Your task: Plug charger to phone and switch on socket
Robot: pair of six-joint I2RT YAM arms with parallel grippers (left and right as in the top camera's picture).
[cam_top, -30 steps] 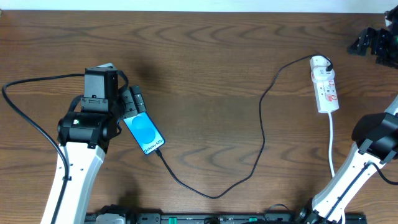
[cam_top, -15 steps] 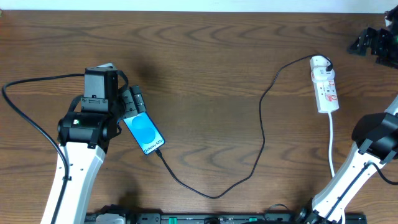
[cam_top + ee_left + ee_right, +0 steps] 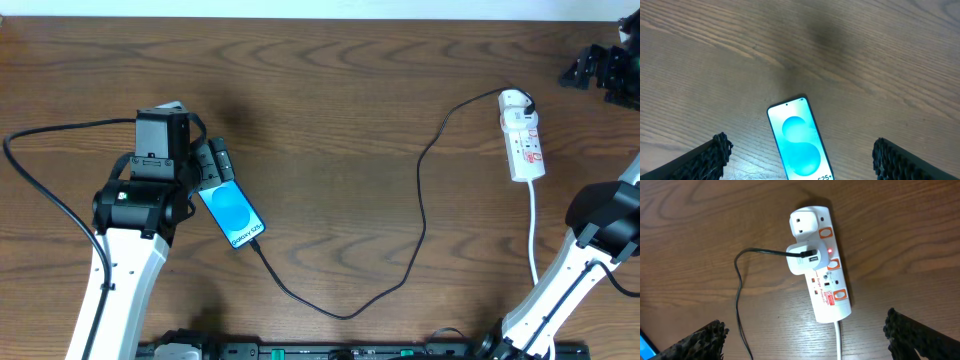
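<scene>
Nearest the robot's base, the charger (image 3: pixel 345 316) sags in a slack loop across the bare wooden surface (image 3: pixel 330 120). That slack is useful, since nothing tugs at either end.

The loop climbs to the lower end of the phone (image 3: pixel 232 212), which lies flat and screen-up at a slant. From overhead the plug tip appears seated in the phone's bottom edge. The left wrist view cuts that end off, so I judge the joint made rather than see it.

The left pincer (image 3: pixel 801 150) hangs over the phone with its jaws spread wide. One finger is on each side and both are well clear of the frame, so it grips nothing. That stance suits a release, or steadying the phone if needed.

Farther off on the right lies the socket (image 3: pixel 825 280), with its white cord (image 3: pixel 532 220) trailing back toward the near edge. A white adapter (image 3: pixel 801 260) sits in its middle outlet and the charger leaves it sideways. A small red light (image 3: pixel 831 251) glows beside the adapter, which suggests that outlet is switched on.

The right pincer (image 3: pixel 805 327) hovers above the socket, jaws fully apart and empty.

The adapter's bulk crowds the neighbouring switches, and the cable leaving it lies close by. Otherwise nothing blocks access.
</scene>
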